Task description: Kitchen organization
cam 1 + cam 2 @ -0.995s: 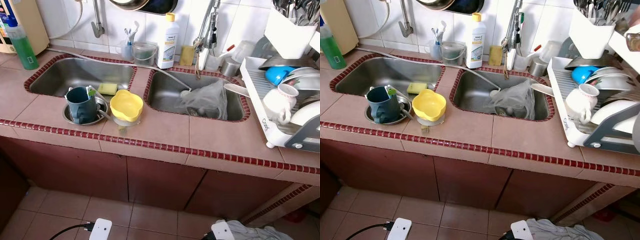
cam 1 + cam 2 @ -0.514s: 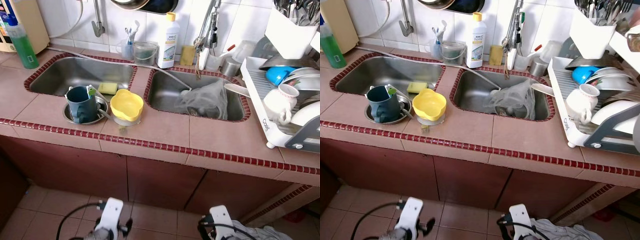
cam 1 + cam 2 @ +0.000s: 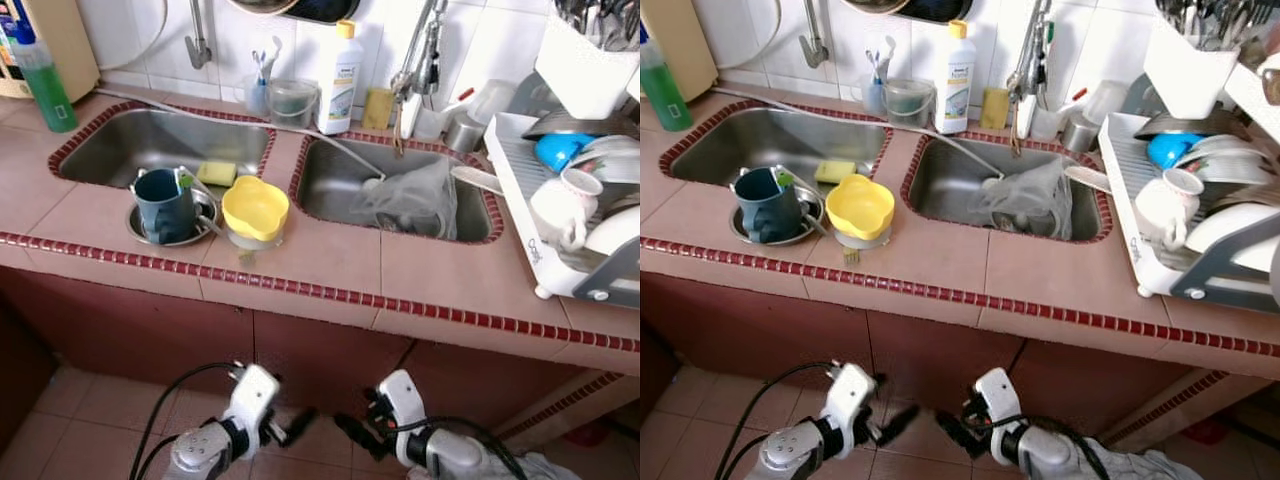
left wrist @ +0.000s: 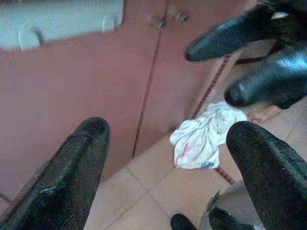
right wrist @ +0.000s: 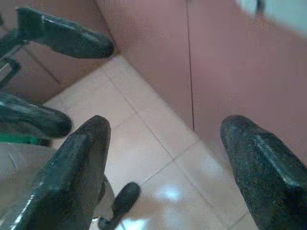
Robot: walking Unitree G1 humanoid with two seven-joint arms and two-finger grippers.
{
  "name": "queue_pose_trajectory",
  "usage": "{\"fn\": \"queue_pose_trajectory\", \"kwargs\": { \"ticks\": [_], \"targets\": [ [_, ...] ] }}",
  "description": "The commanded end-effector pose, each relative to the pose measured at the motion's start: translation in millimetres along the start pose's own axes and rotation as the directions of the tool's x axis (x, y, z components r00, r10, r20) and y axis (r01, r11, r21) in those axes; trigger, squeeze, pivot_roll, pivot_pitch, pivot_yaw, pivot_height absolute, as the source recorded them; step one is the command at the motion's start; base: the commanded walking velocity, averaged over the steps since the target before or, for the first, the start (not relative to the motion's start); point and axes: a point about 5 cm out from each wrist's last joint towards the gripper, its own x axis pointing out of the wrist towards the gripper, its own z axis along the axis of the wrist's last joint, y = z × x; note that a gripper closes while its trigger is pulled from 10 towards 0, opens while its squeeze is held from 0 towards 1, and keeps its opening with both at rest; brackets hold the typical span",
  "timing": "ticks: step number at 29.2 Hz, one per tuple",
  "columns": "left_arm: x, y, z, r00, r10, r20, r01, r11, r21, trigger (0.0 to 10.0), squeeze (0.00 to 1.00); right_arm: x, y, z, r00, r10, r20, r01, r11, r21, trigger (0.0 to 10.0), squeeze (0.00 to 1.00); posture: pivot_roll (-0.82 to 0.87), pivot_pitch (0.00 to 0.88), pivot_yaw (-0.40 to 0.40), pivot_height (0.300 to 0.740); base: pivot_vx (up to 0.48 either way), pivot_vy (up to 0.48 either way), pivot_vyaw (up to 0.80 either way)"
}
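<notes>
grippers low in front of the counter, both empty

grippers sit at my six o'clock, below the counter edge: left gripper (image 3: 290, 428) and right gripper (image 3: 352, 432) point their tips at each other over the floor tiles. in the wrist views i see each pair of fingers spread wide with nothing between them.

on the tiled counter (image 3: 330, 255), at about eleven o'clock from me, a blue mug (image 3: 163, 205) stands on a steel plate (image 3: 202, 228), with a yellow bowl (image 3: 254, 209) touching at its three o'clock. a sponge (image 3: 216, 173) lies in the left sink (image 3: 150, 145) behind them. a plastic bag (image 3: 410, 196) fills the right sink (image 3: 330, 180). the dish rack (image 3: 530, 240) stands at two o'clock.
</notes>
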Motion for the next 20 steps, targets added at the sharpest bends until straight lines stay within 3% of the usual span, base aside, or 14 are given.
{"fn": "queue_pose_trajectory", "kwargs": {
  "ticks": [1,6,8,15,20],
  "targets": [
    [-0.3,0.0,12,0.998,-0.046,0.038,0.045,0.999,0.024,10.0,0.0,-4.8,-0.9,8,0.997,0.066,0.026,-0.066,0.998,-0.014,10.0,0.0,0.11,0.0,-0.111,0.74,0.0,0.0,0.0],
    [-12.7,5.8,34,0.991,-0.063,0.114,0.06,0.998,0.036,10.0,0.0,-17.1,-6.5,37,0.98,0.161,0.119,-0.158,0.987,-0.04,10.0,0.0,0.11,0.0,-0.113,0.74,0.0,0.0,0.0],
    [-22.9,15.5,56,0.983,-0.02,0.184,0.019,1.0,0.007,10.0,0.0,-26.7,-10.0,65,0.963,0.188,0.195,-0.174,0.981,-0.088,10.0,0.0,0.12,0.0,-0.116,0.74,0.0,0.0,0.0],
    [-36.3,36.0,82,0.965,0.068,0.253,-0.071,0.997,0.005,10.0,0.0,-33.5,-10.5,110,0.924,0.209,0.321,-0.172,0.975,-0.139,10.0,0.0,0.12,0.0,-0.12,0.74,0.0,0.0,0.0],
    [-49.6,52.5,115,0.915,0.183,0.36,-0.17,0.983,-0.066,10.0,0.0,-41.0,-10.7,152,0.878,0.166,0.449,-0.091,0.979,-0.185,10.0,0.0,0.13,0.0,-0.125,0.74,0.0,0.0,0.0]
  ]
}}
